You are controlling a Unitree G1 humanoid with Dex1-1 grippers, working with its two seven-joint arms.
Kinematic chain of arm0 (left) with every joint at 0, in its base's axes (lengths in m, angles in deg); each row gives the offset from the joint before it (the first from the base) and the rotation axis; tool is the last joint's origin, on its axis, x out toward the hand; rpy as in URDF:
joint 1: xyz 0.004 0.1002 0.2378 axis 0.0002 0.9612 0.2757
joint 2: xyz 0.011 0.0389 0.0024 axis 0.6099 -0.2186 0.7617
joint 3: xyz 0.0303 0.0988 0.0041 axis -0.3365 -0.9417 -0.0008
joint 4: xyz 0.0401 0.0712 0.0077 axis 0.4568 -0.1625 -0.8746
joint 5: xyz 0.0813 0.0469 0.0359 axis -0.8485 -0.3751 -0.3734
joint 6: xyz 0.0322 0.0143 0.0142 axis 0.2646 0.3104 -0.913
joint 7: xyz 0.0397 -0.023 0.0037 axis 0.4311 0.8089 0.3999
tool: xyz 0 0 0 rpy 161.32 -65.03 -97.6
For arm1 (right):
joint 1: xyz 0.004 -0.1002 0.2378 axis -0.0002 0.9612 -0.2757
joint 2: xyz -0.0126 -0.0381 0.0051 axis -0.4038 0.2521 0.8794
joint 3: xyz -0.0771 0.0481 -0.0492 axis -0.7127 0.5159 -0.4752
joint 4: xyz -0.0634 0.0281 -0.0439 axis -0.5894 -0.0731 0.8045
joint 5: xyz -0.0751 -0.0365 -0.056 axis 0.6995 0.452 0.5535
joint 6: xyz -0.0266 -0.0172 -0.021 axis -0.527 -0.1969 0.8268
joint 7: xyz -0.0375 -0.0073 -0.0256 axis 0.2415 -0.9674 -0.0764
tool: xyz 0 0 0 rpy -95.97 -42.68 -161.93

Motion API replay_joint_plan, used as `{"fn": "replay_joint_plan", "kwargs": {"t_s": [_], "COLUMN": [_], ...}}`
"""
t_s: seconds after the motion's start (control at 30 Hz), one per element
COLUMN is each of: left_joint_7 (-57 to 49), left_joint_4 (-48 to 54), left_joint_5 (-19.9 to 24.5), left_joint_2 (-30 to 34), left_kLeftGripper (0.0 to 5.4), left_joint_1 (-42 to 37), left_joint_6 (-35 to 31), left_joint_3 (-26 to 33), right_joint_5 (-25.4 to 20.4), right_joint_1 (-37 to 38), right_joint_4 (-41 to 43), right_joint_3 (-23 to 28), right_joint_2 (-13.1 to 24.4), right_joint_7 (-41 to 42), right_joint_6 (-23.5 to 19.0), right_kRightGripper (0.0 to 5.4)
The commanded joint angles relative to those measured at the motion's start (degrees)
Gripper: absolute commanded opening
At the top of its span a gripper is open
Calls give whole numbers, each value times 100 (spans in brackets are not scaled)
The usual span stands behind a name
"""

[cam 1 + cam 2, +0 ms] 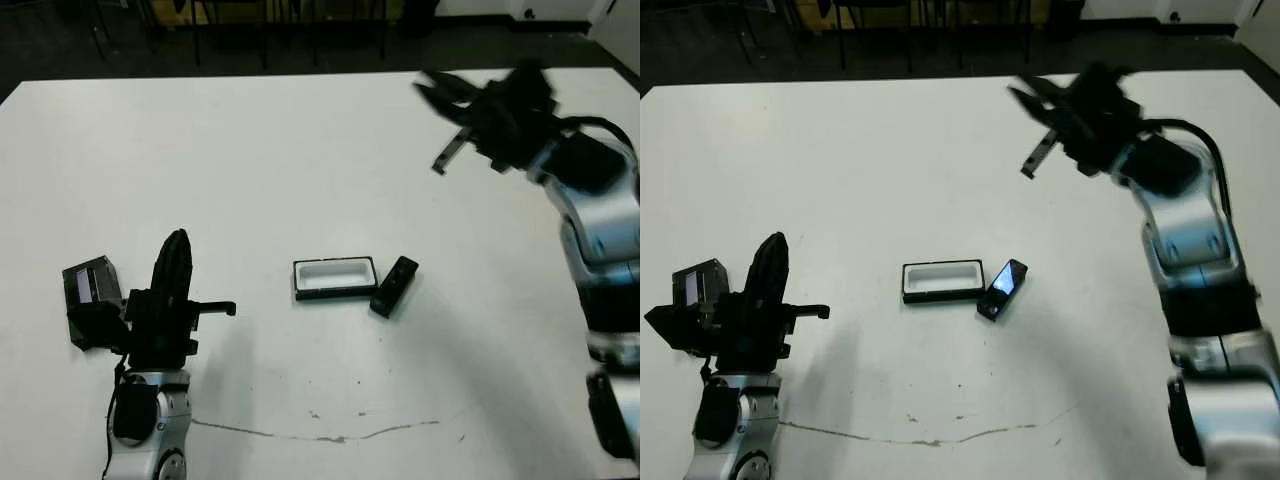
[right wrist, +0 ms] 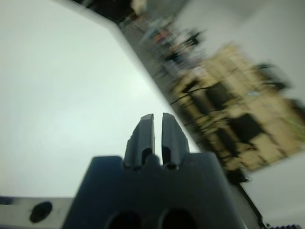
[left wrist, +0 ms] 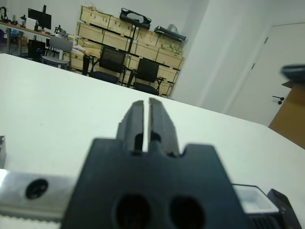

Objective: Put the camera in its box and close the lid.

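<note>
White and mostly bare, the desk (image 1: 300,150) carried a thin dark scratch line (image 1: 320,435) along its near part, and dark chairs stood beyond its far edge. Stacked wooden crates (image 3: 119,28) and a white door (image 3: 281,71) showed in the left wrist view.

Near the middle of the desk lay the box (image 1: 336,277), open side up, its white lining showing inside the black rim. Just beside its right end, touching or nearly so, lay the camera (image 1: 394,286), set at an angle to the box, with a glossy bluish patch on its upper face in the right eye view.

On the left side of the desk, the left gripper (image 1: 176,262) sat low, pointing away from the robot, its jaws pressed nearly together with only a slit between them and holding nothing. Just to its left was the lid (image 1: 92,283), tilted up on an edge with a pale strip facing the head camera, against or close beside the left arm; I could not tell if they touched.

Far off on the right, the right gripper (image 1: 440,90) hung raised over the far part of the desk, blurred, its jaws likewise drawn nearly together and empty, well apart from the box and camera.
</note>
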Motion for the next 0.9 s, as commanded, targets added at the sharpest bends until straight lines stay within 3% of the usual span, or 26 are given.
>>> {"fn": "replay_joint_plan", "kwargs": {"t_s": [0.03, 0.3, 0.9], "left_joint_7": [-60, 0, -84], "left_joint_4": [-58, -106, -85], "left_joint_5": [-51, 15, -120], "left_joint_2": [-30, -4, -13], "left_kLeftGripper": [1, 1, 1], "left_joint_1": [161, 162, 133], "left_joint_6": [-20, 47, 28], "left_joint_3": [-12, 1, -17], "right_joint_5": [331, 1151, 1472], "right_joint_1": [-162, -354, -113], "right_joint_4": [-486, -1116, -1686], "right_joint_3": [-482, -1296, -1434], "right_joint_2": [-74, -106, 6], "right_joint_7": [480, 1237, 1883], "right_joint_6": [161, 62, 479], "right_kRightGripper": [0, 0, 0]}}
